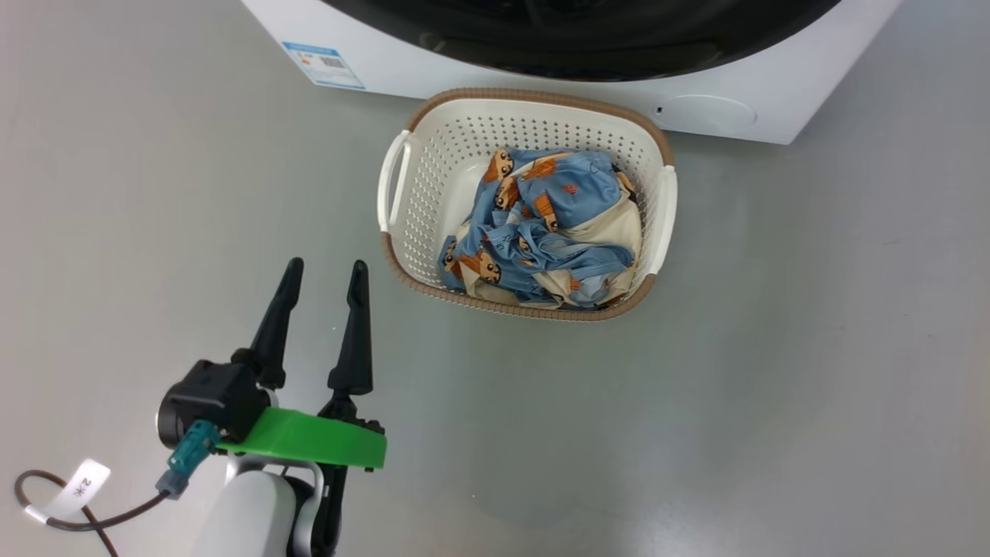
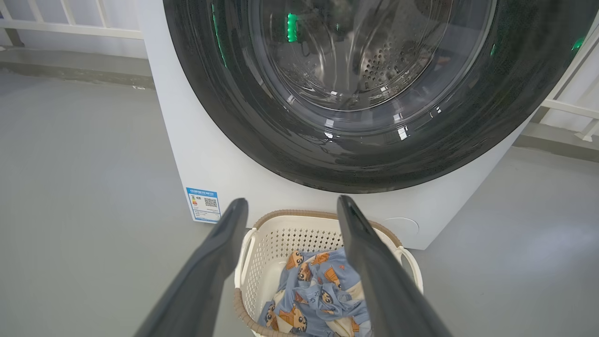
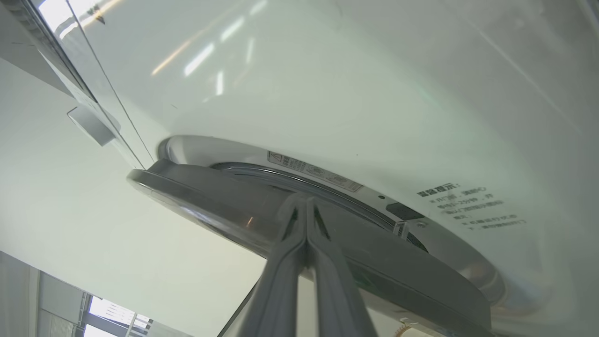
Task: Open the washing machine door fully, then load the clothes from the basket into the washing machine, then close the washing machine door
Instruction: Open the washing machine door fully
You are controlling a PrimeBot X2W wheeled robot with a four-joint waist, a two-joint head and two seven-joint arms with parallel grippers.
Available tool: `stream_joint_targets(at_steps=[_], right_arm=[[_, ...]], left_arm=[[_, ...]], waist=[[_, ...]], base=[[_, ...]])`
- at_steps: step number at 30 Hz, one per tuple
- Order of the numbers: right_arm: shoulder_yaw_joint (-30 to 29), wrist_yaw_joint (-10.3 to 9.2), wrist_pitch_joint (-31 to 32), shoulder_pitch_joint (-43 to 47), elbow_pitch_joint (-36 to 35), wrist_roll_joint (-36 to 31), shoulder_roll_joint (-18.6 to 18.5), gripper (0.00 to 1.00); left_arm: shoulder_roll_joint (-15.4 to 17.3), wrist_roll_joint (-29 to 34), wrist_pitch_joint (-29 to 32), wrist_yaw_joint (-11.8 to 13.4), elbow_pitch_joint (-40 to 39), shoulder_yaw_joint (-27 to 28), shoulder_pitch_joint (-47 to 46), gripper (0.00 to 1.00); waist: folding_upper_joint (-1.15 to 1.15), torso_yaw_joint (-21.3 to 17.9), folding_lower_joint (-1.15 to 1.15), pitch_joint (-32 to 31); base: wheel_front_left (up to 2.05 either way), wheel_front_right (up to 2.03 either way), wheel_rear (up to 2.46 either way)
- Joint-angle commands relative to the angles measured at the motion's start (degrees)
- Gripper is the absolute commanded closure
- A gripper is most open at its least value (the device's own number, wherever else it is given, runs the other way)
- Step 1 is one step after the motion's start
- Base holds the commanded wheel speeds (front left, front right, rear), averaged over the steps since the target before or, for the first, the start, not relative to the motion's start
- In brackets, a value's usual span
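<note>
Lying lengthwise along the washing machine (image 1: pixel 479 77), the basket (image 1: pixel 433 162) faces the open left gripper (image 1: pixel 325 269); the right gripper (image 3: pixel 305 202) is shut.

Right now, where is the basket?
In the head view's centre, the basket sits on the floor before the washing machine, ahead and right of the left gripper.

You have a smooth grey floor (image 1: pixel 812 371), matte with soft pale reflections. In the left wrist view you can see a white railing (image 2: pixel 70 32) at the upper left, standing above a low grey kerb (image 2: pixel 75 70), and another stretch of white rail (image 2: pixel 568 105) at the right edge. In the right wrist view you get a bright window (image 3: pixel 110 311) at the lower left, below a plain pale surface (image 3: pixel 70 210), wall or ceiling you cannot tell
</note>
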Motion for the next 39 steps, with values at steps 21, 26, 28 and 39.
stream_joint_targets(at_steps=[21,26,28,39], right_arm=[[4.9,0.37,4.9,-10.4,6.2,-3.0,0.9,1.0],[6.4,0.37,6.3,-11.1,7.2,-3.6,0.9,1.0],[6.8,0.37,6.8,-10.2,7.0,-3.3,1.1,1.0],[9.2,0.37,8.7,-0.6,4.1,-1.4,2.0,1.0]], left_arm=[[1.1,-2.5,-0.5,2.0,-3.2,0.2,-0.8,0.0],[1.1,-2.7,-0.5,2.3,-3.2,0.0,-0.7,0.0],[1.1,-2.6,-0.5,2.3,-3.0,0.4,-0.5,0.0],[1.1,0.0,-0.5,0.5,-0.6,3.1,1.8,0.0]], waist=[[0.0,3.2,0.0,2.4],[0.0,3.6,0.0,2.4],[0.0,3.4,0.0,1.8],[0.0,2.1,0.0,-4.9]], base=[[0.0,0.0,0.0],[0.0,0.0,0.0],[0.0,0.0,0.0],[0.0,0.0,0.0]])
